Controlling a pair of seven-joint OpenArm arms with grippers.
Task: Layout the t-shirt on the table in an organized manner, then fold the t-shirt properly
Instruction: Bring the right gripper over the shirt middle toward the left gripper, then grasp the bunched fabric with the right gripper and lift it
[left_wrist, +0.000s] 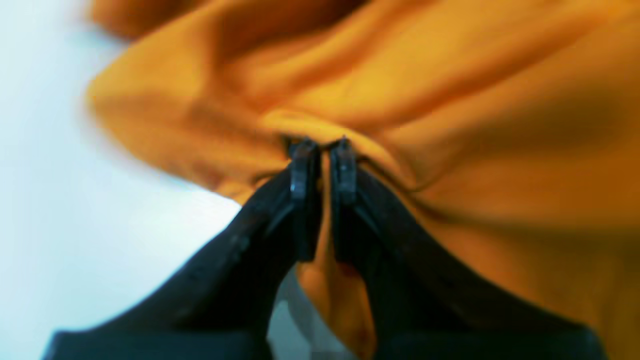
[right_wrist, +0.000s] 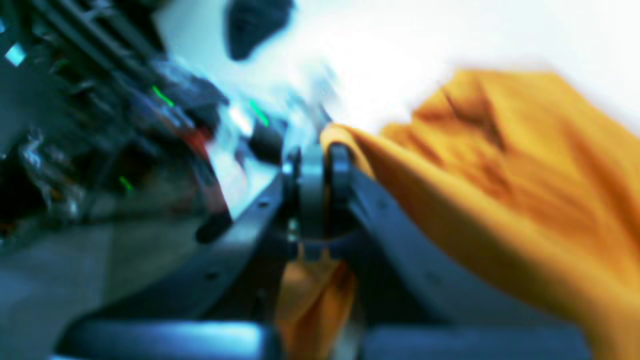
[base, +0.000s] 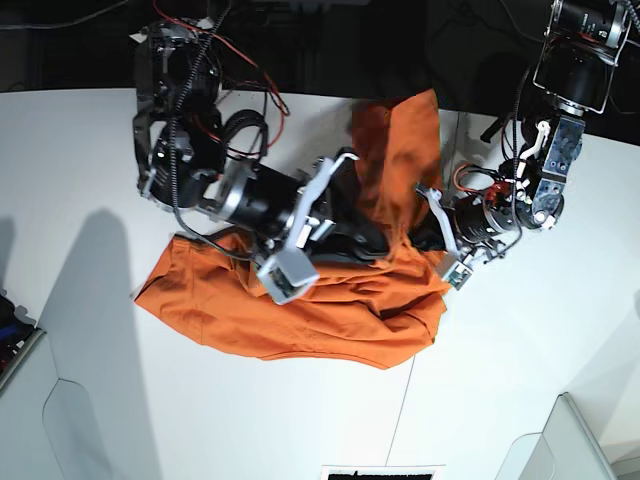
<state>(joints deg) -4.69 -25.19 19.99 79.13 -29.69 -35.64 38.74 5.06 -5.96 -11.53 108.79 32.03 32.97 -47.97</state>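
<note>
I see the t-shirt (base: 300, 320) lying crumpled on the table (base: 90, 400), a bit toward the far side, with one part bunched up toward the far edge between my two arms. It is not laid out flat yet, so I judge the layout step is only beginning.

My left gripper (left_wrist: 324, 150) is clenched on a fold of the orange cloth; the jaws stand almost together and fabric passes between them. My right gripper (right_wrist: 320, 160) is also closed, and cloth hangs below the jaws and wraps beside one finger, so I think it is grasping the t-shirt too, although this view is blurred and I am not fully sure how much fabric it has.

The cloth is soft and light. It will drape and sag, not keep any shape, and it may slip from a thin pinch. For a good spread I would prefer to hold it at the shoulders or at the hem corners, through both layers, and pull the two grips apart gently
</note>
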